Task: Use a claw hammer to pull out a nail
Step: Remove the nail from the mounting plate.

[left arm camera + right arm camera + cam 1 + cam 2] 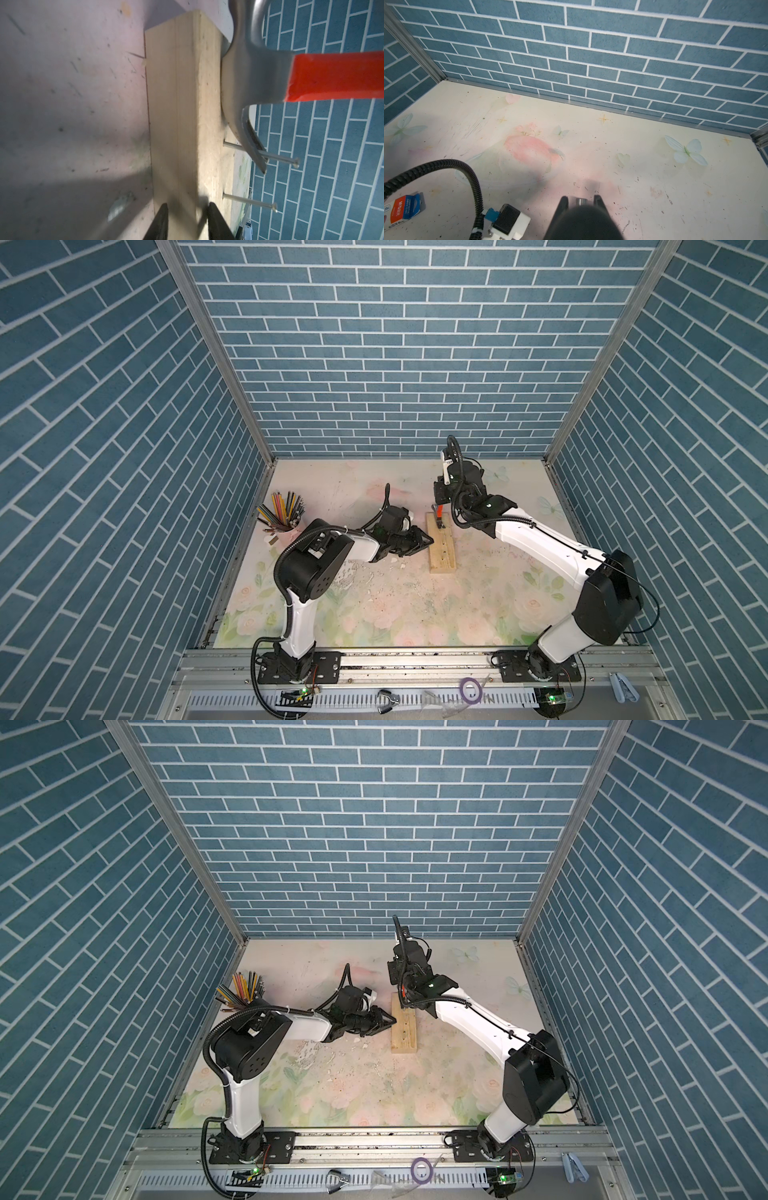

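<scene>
My right claw [581,200] clamps the claw hammer [259,68] by its handle end; my left claw [188,207] pinches the wooden block [182,104]. Hammer head rests on the block, fork astride the nail [278,158]. I judge: lever slowly over the head, holding the block down.

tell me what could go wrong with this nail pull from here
The claw hammer catches the nail mid-shank, below its head; levering may bend it or slip. The second nail stands close by and could snag. The wooden block might tip if the left gripper at its edge slips.
</scene>
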Robot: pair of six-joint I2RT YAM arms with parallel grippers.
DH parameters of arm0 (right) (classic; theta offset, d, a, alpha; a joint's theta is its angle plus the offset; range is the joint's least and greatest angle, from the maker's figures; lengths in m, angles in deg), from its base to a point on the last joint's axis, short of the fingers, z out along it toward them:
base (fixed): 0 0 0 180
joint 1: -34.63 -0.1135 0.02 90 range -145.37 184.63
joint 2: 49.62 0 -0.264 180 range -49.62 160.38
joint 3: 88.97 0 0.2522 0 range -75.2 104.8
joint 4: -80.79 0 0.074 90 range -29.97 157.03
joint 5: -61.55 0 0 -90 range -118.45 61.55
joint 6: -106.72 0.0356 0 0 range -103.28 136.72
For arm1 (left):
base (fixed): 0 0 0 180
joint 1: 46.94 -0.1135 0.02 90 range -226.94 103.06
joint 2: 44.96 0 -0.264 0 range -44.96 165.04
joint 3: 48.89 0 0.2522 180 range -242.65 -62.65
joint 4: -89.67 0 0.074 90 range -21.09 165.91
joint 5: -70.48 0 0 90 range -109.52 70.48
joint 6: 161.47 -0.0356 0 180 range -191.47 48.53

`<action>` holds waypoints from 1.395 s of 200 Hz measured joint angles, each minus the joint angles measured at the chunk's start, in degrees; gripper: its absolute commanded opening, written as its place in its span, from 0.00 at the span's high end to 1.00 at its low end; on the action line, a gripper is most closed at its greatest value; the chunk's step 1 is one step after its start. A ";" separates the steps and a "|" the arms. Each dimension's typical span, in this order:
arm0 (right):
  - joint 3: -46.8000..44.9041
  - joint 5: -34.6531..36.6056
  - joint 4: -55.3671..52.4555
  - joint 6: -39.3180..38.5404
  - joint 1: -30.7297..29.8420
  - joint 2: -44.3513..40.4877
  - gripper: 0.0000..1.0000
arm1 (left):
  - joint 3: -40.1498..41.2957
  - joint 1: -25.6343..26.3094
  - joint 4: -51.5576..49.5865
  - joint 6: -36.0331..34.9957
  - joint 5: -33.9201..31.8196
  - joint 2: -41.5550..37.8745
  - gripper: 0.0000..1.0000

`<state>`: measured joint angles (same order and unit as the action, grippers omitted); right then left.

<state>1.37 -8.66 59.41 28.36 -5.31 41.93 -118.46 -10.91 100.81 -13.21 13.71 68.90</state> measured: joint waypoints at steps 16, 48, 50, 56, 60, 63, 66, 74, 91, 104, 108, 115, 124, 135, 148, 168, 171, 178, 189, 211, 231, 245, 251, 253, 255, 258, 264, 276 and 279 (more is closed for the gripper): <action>2.51 -0.28 -2.49 0.11 0.28 1.36 1.00 | 0.00 0.00 -0.04 -0.02 -0.04 0.00 0.67; 7.45 -0.61 -7.21 0.57 0.66 4.11 1.00 | -0.07 0.02 -0.33 -0.50 -0.20 -0.02 0.67; 7.74 -0.63 -7.50 0.57 0.66 4.24 1.00 | -0.11 0.02 -0.42 -0.59 -0.20 -0.02 0.67; 8.55 -0.66 -8.31 0.61 0.70 4.70 1.00 | -0.17 0.02 -0.59 -0.68 -0.20 -0.02 0.67; 8.94 -0.68 -8.70 0.61 0.70 4.90 1.00 | -0.20 0.02 -0.66 -0.79 -0.20 -0.02 0.67; 9.38 -0.72 -9.18 0.61 0.72 5.09 1.00 | -0.22 0.02 -0.68 -0.85 -0.20 -0.02 0.67; 9.70 -0.74 -9.51 0.61 0.72 5.27 1.00 | -0.22 0.02 -0.70 -0.90 -0.20 -0.02 0.67; 10.56 -0.81 -10.45 0.70 0.74 5.68 1.00 | -0.22 0.02 -0.72 -1.03 -0.22 -0.02 0.67; 11.87 -0.96 -12.00 0.96 0.74 6.12 1.00 | -0.33 0.02 -0.90 -1.16 -0.20 -0.02 0.67; 12.83 -1.05 -13.07 1.01 0.74 6.29 1.00 | -0.44 0.02 -1.11 -1.22 -0.20 -0.02 0.67; 13.07 -1.07 -13.33 1.01 0.74 6.32 1.00 | -0.44 0.02 -1.16 -1.25 -0.20 -0.02 0.67; 13.60 -1.09 -13.92 1.01 0.74 6.32 1.00 | -0.48 0.02 -1.22 -1.29 -0.20 -0.02 0.67; 14.05 -1.16 -14.40 0.98 0.74 6.34 1.00 | -0.52 0.02 -1.29 -1.31 -0.20 -0.02 0.67; 14.82 -1.18 -15.17 0.96 0.74 6.43 1.00 | -0.52 0.04 -1.29 -1.33 -0.24 -0.02 0.67; 16.22 -1.20 -16.44 0.92 0.74 6.97 1.00 | -0.55 0.07 -1.29 -1.36 -0.33 -0.02 0.67; 18.45 -1.57 -18.18 0.76 0.74 8.46 1.00 | -0.72 0.11 -1.68 -1.68 -0.44 -0.02 0.67; 18.78 -1.66 -18.43 0.70 0.74 8.70 1.00 | -0.76 0.11 -1.84 -1.73 -0.46 -0.04 0.67; 19.47 -1.79 -19.04 0.55 0.74 9.14 1.00 | -0.94 0.15 -2.19 -1.99 -0.61 -0.09 0.67; 20.65 -1.99 -20.11 0.50 0.74 9.86 1.00 | -1.18 0.24 -2.80 -2.47 -0.94 -0.17 0.66; 23.34 -2.27 -22.27 0.48 0.87 11.54 1.00 | -2.16 0.52 -4.87 -3.76 -2.38 -0.39 0.66; 26.10 -2.75 -24.68 0.42 1.14 13.11 1.00 | -3.21 0.87 -7.04 -5.07 -3.74 -0.55 0.65; 28.04 -3.21 -26.53 0.44 1.36 14.19 1.00 | -4.07 1.14 -8.39 -5.99 -4.96 -0.57 0.65; 28.85 -3.52 -27.26 0.42 1.44 14.64 1.00 | -4.37 1.25 -8.96 -6.32 -5.42 -0.57 0.65; 29.18 -3.63 -27.58 0.44 1.51 14.84 1.00 | -4.46 1.31 -9.09 -6.45 -5.62 -0.57 0.65; 29.46 -3.69 -27.78 0.44 1.55 14.99 1.00 | -4.52 1.33 -9.20 -6.54 -5.77 -0.57 0.65; 29.88 -3.89 -28.15 0.42 1.64 15.23 1.00 | -4.61 1.38 -9.35 -6.69 -6.01 -0.57 0.65; 30.67 -4.24 -28.83 0.42 1.77 15.67 1.00 | -4.70 1.44 -9.64 -6.93 -6.47 -0.59 0.65; 32.50 -4.96 -30.27 0.39 2.16 16.81 1.00 | -4.76 1.55 -9.86 -7.37 -7.17 -0.68 0.65; 33.11 -5.22 -30.77 0.39 2.27 17.14 1.00 | -4.76 1.60 -9.92 -7.52 -7.37 -0.72 0.65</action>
<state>34.48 -13.89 28.64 28.76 -3.04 59.07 -123.23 -9.31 90.89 -20.73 6.35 68.18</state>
